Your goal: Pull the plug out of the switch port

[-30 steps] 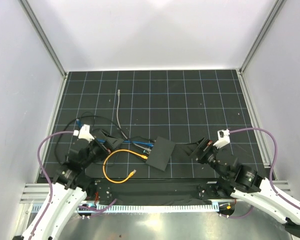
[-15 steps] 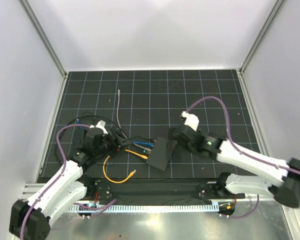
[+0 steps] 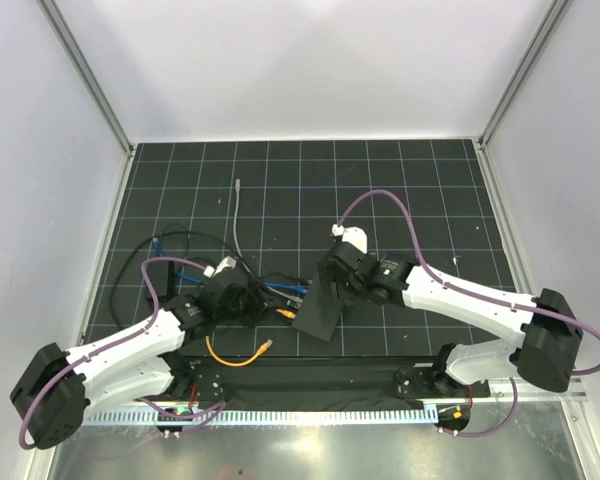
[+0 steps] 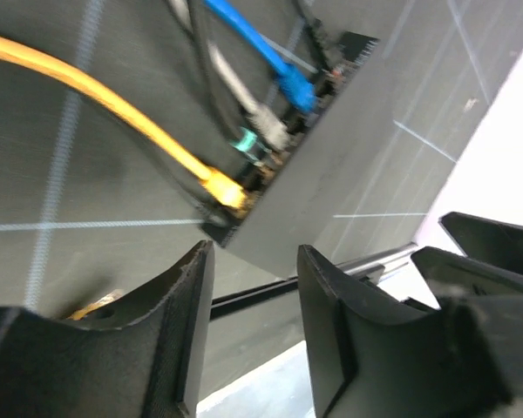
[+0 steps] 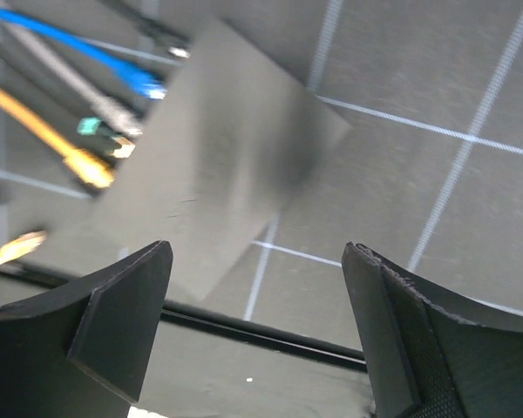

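Within a second, both have left their folded rest at the near edge of the tabletop (image 3: 400, 190). The left end effector (image 3: 248, 300) has swung right to the plugs (image 3: 292, 294) along the box (image 3: 318, 314), its jaws drawn in from full spread. The right end effector (image 3: 330, 282) has crossed left to hang over the box's far corner, its jaws slightly narrower.

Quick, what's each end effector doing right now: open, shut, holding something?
Left end effector: open, holding nothing.
Right end effector: open, holding nothing.
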Controlling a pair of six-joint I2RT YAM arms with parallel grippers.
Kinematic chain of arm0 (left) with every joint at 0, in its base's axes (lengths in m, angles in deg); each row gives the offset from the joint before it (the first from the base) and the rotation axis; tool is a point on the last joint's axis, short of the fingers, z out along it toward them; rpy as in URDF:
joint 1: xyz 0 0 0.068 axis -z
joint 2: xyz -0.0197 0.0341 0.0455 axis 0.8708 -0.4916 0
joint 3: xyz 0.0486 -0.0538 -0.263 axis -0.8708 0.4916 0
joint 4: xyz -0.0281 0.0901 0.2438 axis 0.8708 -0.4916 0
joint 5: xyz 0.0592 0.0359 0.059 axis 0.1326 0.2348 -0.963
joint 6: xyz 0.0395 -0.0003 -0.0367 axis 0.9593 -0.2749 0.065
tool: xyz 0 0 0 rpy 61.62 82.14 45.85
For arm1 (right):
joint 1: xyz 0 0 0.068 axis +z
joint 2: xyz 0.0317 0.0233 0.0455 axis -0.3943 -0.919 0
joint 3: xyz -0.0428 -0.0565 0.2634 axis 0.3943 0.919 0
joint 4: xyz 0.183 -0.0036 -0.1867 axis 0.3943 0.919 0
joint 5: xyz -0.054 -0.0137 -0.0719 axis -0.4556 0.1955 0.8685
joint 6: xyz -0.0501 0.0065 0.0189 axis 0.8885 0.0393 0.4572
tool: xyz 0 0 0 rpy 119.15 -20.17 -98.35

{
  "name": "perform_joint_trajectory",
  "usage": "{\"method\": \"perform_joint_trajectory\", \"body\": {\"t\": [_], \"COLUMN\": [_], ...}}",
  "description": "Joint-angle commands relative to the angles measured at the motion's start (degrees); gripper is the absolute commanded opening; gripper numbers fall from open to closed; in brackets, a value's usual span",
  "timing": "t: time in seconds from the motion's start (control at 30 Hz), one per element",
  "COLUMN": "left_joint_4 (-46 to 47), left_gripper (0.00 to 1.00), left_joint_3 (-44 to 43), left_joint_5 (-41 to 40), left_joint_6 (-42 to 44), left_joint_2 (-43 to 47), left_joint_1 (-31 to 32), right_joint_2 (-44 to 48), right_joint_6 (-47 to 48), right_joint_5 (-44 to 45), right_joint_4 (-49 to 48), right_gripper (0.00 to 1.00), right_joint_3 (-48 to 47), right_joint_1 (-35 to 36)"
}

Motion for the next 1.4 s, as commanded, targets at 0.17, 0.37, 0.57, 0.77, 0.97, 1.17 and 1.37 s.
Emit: {"method": "perform_joint_trajectory", "body": {"t": [0.17,0.37,0.57,0.77,0.97,1.17,1.37], "left_joint_4": [9.9,10.8,13.8,15.5,17.1,20.9,23.4], "left_gripper": [0.39,0.34,0.31,0.27,0.27,0.27,0.25], "left_joint_3": [2.4,3.5,7.5,8.6,8.7,8.7,8.8], "left_joint_5": [-8.2,-7.9,-7.5,-7.7,-7.6,-6.1,-5.3], "left_joint_6": [-10.2,-11.9,-13.9,-14.3,-14.6,-15.3,-16.7], "left_joint_2": [-0.4,-2.0,-2.9,-3.4,-5.8,-10.5,-14.2], "left_joint_1": [4.3,4.9,5.0,5.0,5.1,5.1,5.0], "right_joint_2": [-0.2,-2.8,-4.9,-6.8,-8.0,-8.9,-9.4], "right_joint_6": [2.0,1.3,1.2,0.7,-0.8,-0.4,-0.4], "right_joint_5": [-8.9,-10.8,-12.2,-14.0,-15.3,-15.1,-15.1], "right_joint_4": [-11.5,-15.4,-19.0,-21.7,-25.0,-25.1,-25.3], "right_gripper": [0.66,0.29,0.07,0.01,0.01,0.01,0.01], "right_joint_3": [0.6,1.1,2.6,4.8,6.6,6.5,6.7], "right_joint_1": [0.3,0.4,0.4,0.4,0.4,0.4,0.4]}}
